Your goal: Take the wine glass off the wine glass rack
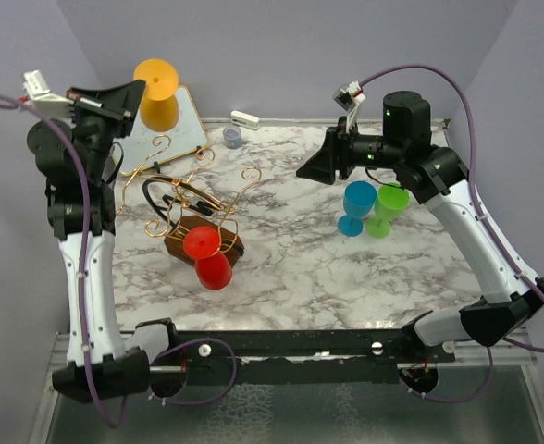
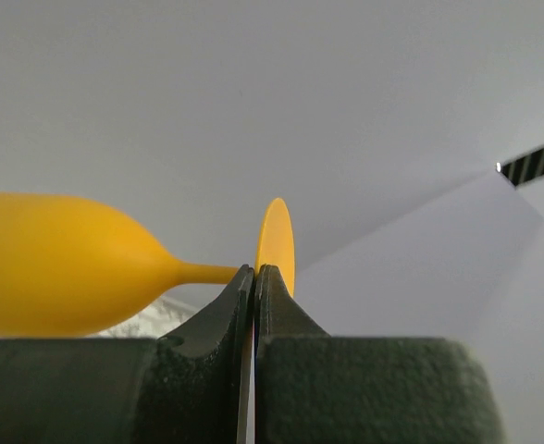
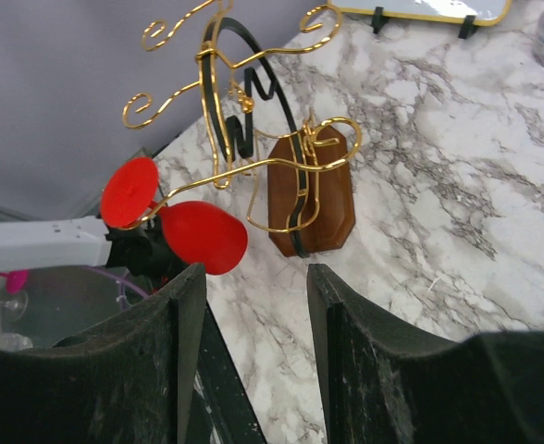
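Observation:
My left gripper (image 1: 141,87) is raised at the back left, shut on the stem of an orange wine glass (image 1: 157,92), which hangs in the air above and behind the wine glass rack (image 1: 193,196). In the left wrist view the fingertips (image 2: 244,277) pinch the stem between the bowl (image 2: 59,264) and the foot (image 2: 276,242). The gold wire rack on its brown wooden base (image 1: 187,239) still carries a red wine glass (image 1: 209,257), also seen in the right wrist view (image 3: 198,236). My right gripper (image 1: 311,170) is open and empty above the table (image 3: 249,277).
A blue glass (image 1: 357,205) and a green glass (image 1: 386,208) stand on the marble table below my right arm. A gold-rimmed whiteboard (image 1: 187,125), a small grey-blue object (image 1: 232,137) and a white object (image 1: 244,118) sit along the back edge.

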Motion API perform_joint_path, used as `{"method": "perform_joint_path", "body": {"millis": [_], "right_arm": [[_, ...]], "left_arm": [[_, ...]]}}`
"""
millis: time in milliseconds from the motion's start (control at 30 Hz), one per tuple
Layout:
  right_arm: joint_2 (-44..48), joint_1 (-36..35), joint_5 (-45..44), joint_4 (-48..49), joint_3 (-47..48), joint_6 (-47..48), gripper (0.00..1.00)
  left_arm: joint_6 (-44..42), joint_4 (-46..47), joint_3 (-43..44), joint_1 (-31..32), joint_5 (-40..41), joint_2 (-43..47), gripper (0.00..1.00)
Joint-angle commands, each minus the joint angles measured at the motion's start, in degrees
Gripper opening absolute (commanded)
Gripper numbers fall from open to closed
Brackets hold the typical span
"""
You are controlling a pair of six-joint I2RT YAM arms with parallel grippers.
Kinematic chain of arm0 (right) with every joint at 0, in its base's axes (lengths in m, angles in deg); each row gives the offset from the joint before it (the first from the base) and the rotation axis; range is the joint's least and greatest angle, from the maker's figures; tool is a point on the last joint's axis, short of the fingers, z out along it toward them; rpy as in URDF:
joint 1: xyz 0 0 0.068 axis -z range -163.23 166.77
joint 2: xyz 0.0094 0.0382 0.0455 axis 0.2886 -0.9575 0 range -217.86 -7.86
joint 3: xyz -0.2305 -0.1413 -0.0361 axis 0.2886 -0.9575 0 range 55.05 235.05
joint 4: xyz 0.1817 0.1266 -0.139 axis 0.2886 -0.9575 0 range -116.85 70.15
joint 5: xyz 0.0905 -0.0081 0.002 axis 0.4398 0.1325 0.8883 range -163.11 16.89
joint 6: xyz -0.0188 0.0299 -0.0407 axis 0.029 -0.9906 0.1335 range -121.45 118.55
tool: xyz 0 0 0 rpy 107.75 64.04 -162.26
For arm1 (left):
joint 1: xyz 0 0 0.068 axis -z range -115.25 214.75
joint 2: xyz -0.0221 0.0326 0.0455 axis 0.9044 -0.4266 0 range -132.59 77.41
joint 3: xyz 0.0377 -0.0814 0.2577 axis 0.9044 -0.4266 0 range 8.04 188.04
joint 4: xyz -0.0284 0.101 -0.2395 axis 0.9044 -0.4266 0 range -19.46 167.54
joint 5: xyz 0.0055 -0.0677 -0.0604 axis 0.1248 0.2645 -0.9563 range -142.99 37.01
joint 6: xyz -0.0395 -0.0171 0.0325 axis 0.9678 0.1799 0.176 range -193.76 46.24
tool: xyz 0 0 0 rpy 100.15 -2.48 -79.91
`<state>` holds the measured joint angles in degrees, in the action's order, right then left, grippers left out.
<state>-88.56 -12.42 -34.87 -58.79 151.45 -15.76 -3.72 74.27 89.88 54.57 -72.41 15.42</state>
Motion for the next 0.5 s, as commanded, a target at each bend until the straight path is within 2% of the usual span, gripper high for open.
{"method": "perform_joint_path", "body": {"millis": [0,167,333,467], "right_arm": [[1.08,-0.25,6.02,0.50,2.59,0.68,0.49],[3.64,-0.24,5.16,-1.85,3.08,1.93,0.49],[4.46,-0.23,7.66,-6.16,3.37,5.55,0.50],[3.47,-0.25,9.28,-7.27,4.19,5.77,0.51]], "left_arm": [[-5.62,12.02,10.04,7.27,-13.07,-10.33,0.00],[-12.99,12.90,17.52,12.40,-20.55,-19.08,0.00],[-11.71,24.12,14.39,15.91,-32.05,-22.34,0.00],[-15.52,25.39,12.68,20.45,-38.26,-22.31,0.00]]}}
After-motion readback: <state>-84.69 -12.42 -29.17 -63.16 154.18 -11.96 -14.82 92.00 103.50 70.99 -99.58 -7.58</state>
